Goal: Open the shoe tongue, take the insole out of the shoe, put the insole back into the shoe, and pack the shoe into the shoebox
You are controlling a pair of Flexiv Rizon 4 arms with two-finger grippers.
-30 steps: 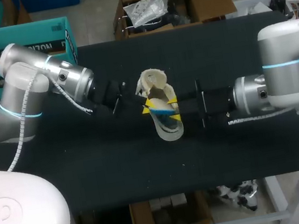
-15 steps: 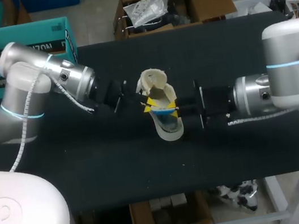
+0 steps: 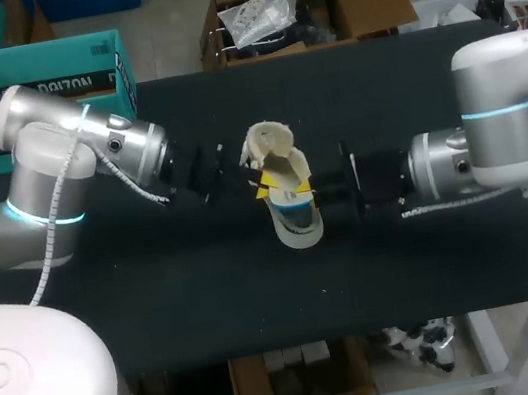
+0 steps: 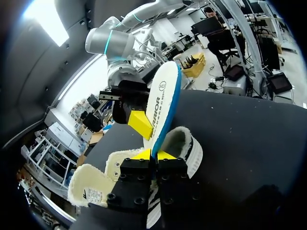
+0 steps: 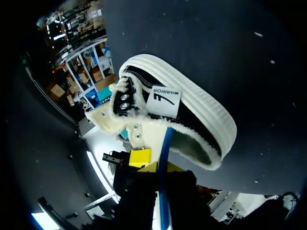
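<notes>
Your left arm (image 3: 84,151) comes in from the left with its forearm slanting toward the middle of the table (image 3: 210,298). Your right arm (image 3: 499,148) lies level from the right, wrist aimed straight at the shoe (image 3: 301,235).

The shoe sits sole-down directly beneath and between the two grippers, its fleecy mouth open. The left gripper (image 4: 154,155) is clamped on the lower end of the insole (image 4: 160,103), which rises upright ahead of its fingers out of the shoe's mouth. The right gripper (image 5: 152,163) pinches the same insole higher up from the opposite side.

Since a second ago, both grippers have drawn in closer over the shoe. The insole has tipped, so its white face now shows from above.

You have two arms and two grippers. There is one teal shoebox (image 3: 39,63), well behind the left gripper past the table's far corner, plus one shoe and one insole.
</notes>
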